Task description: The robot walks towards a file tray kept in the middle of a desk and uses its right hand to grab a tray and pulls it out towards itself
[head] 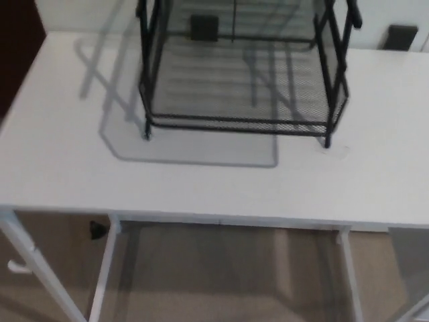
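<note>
A black wire-mesh file tray [241,74] stands on the white desk [60,168], toward its far edge and roughly midway between the left and right edges. Its lowest tray [234,94] sits inside the frame. Neither robot hand appears, so their fingers cannot be judged. Beige floor [221,275] shows beneath the desk.

Black mesh file tray [241,80], white desk [201,181], beige floor [228,275].

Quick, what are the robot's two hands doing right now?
Left hand: not in view.
Right hand: not in view.
</note>
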